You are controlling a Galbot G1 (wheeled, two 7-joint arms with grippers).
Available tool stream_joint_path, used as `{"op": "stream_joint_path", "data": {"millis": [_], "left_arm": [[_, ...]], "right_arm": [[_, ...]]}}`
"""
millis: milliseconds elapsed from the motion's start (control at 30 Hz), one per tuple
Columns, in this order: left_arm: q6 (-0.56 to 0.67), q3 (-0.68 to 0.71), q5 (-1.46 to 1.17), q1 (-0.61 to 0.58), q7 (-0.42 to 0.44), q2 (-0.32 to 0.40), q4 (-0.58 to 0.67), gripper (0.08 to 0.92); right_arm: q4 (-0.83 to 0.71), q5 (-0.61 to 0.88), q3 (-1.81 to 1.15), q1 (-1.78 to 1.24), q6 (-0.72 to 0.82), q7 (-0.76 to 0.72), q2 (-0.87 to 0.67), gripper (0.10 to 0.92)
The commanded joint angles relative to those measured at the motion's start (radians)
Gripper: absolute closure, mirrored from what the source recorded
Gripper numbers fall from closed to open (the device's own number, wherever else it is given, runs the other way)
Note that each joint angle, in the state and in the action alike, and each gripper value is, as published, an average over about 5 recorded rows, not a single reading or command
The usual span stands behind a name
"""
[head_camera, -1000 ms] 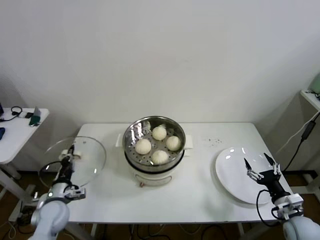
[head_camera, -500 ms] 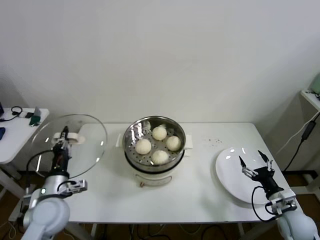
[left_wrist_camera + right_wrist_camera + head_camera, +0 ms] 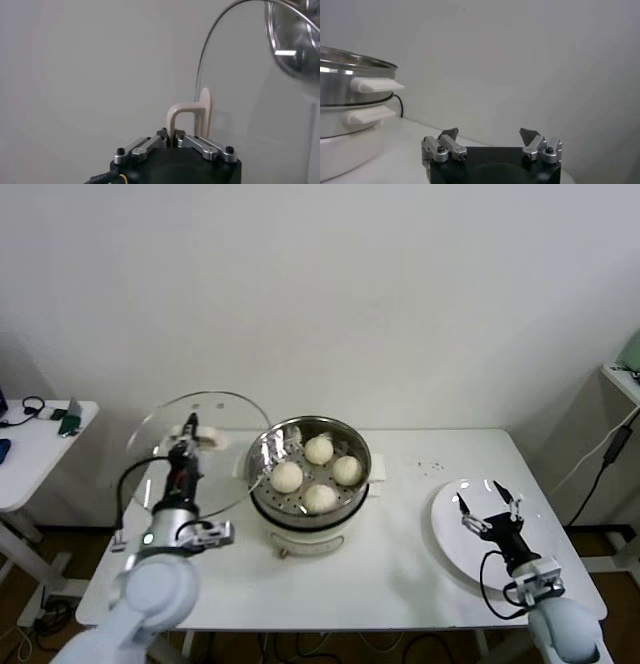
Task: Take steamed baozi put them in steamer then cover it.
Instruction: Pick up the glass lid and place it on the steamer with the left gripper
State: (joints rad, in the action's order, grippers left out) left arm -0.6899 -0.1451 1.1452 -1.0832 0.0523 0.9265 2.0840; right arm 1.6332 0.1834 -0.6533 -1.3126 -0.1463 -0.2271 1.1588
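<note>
While the cover [image 3: 200,449] hangs tilted in the left half of the head frame, its right edge just beside the steamer's rim, we see the left gripper [image 3: 186,442] pinched tight on its white handle [image 3: 190,117]. At frame centre stands the steamer [image 3: 309,484] on the table [image 3: 400,574], with four steamed baozi [image 3: 319,474] resting on its perforated tray. At lower right, the right gripper [image 3: 488,511] hovers over the white plate [image 3: 450,539], its fingers spread wide and holding nothing.
</note>
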Motion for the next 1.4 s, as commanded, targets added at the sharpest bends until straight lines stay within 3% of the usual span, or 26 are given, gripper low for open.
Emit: {"op": "stream_joint_path", "data": {"millis": [33,233,600,1000,1400], "left_arm": [[-0.096,0.304,0.195,0.271,0.237,0.154,-0.090,0.842],[-0.096,0.327,0.259,0.289,0.298,0.282,-0.176,0.842],[-0.096,0.340,0.355,0.303,0.309,0.483,-0.319,0.842],[-0.096,0.276,0.364,0.290,0.282,0.559,-0.396,0.842],[-0.096,0.277,0.356,0.289,0.282,0.537,-0.431,0.842]], "right_arm": [[-0.016,-0.034,0.018,0.025,-0.007,0.001,0.042,0.203],[-0.018,-0.046,0.008,0.024,-0.007,0.004,0.049,0.203],[-0.010,-0.061,-0.026,-0.002,-0.013,0.006,0.065,0.203],[-0.015,-0.063,-0.058,-0.022,-0.026,0.001,0.071,0.203],[-0.021,-0.065,-0.063,-0.022,-0.031,-0.002,0.073,0.203]]}}
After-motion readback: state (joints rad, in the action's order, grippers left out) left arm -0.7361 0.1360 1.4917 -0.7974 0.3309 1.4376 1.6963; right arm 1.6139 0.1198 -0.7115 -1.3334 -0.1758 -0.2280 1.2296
